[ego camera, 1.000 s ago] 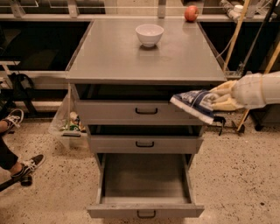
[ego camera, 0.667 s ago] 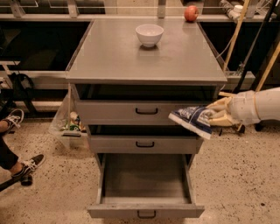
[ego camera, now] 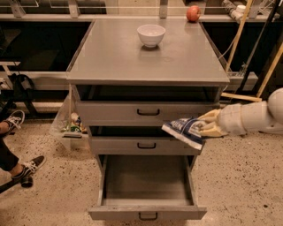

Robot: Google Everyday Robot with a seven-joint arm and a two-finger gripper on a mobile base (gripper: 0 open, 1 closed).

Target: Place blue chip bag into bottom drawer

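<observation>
The blue chip bag [ego camera: 185,130], crinkled dark blue and white, is held in my gripper [ego camera: 208,124] in front of the middle drawer, at the cabinet's right side. My white arm reaches in from the right, and the gripper's yellowish fingers [ego camera: 209,116] are shut on the bag's right end. The bottom drawer [ego camera: 147,182] is pulled out below, its flat grey inside bare. The bag hangs above the drawer's back right corner.
A white bowl [ego camera: 151,35] stands on the grey cabinet top [ego camera: 110,57]. A red apple [ego camera: 193,13] lies on the cabinet top's back right corner. A clear bin [ego camera: 68,126] of small items sits left of the cabinet. A person's sneakers [ego camera: 26,167] are at far left.
My gripper has moved down and a little to the left with the bag, from the top drawer's front to the level of the middle drawer.
</observation>
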